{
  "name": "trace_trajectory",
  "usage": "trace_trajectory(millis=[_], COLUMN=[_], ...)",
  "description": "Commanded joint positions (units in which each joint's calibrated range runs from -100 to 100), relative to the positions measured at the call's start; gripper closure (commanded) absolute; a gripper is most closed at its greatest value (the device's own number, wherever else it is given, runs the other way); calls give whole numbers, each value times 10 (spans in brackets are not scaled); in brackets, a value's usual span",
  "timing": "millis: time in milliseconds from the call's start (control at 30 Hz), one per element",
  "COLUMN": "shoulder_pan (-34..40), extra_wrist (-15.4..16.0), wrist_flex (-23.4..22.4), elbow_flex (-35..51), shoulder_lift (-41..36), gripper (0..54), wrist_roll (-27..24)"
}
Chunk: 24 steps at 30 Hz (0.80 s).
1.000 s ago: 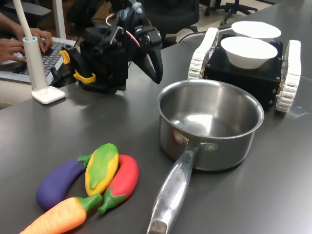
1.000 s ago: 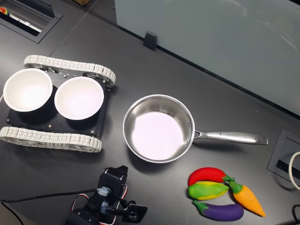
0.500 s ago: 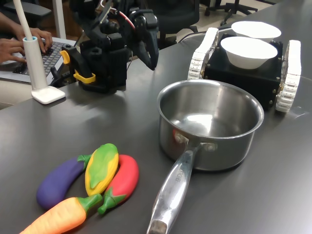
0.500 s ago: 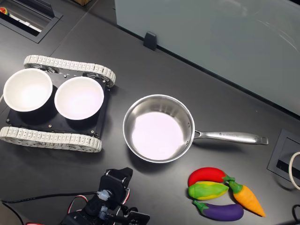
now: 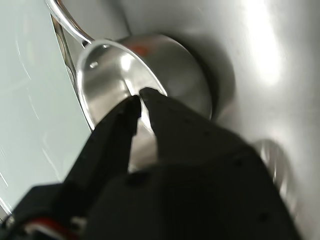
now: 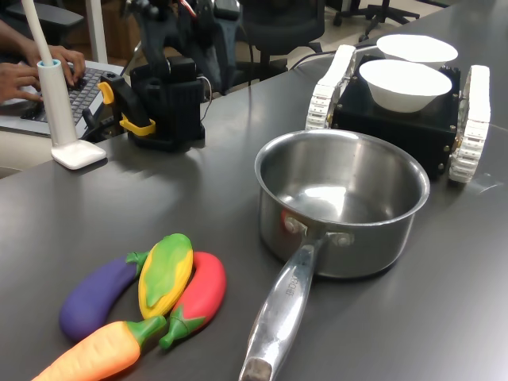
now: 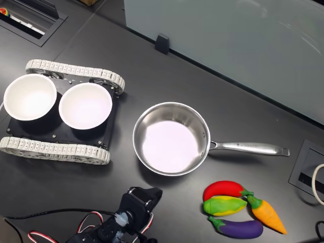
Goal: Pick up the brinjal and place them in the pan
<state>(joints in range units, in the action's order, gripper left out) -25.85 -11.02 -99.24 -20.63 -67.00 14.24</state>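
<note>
While the smooth purple brinjal [image 6: 97, 293] lies leftmost on the table in the first exterior view, touching yellow-green corn [image 6: 165, 273], the shiny steel pan [image 6: 341, 202] sits empty rightward. Black gripper [image 5: 140, 102] fingers nearly together, holding nothing.

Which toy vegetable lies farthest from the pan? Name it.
The purple brinjal: in the second exterior view, the chilli and corn lie between it and the pan.
</note>
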Motion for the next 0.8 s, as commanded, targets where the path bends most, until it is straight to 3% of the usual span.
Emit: trace_trajectory(millis=[0, 633, 767], shoulder_pan=[-59, -262, -292], extra_wrist=[-7, -6, -6], wrist_flex=[-4, -3, 20], elbow_flex=[60, 156, 160], shoulder_lift=[26, 126, 154], gripper=[536, 536, 536], wrist_roll=[15, 47, 53])
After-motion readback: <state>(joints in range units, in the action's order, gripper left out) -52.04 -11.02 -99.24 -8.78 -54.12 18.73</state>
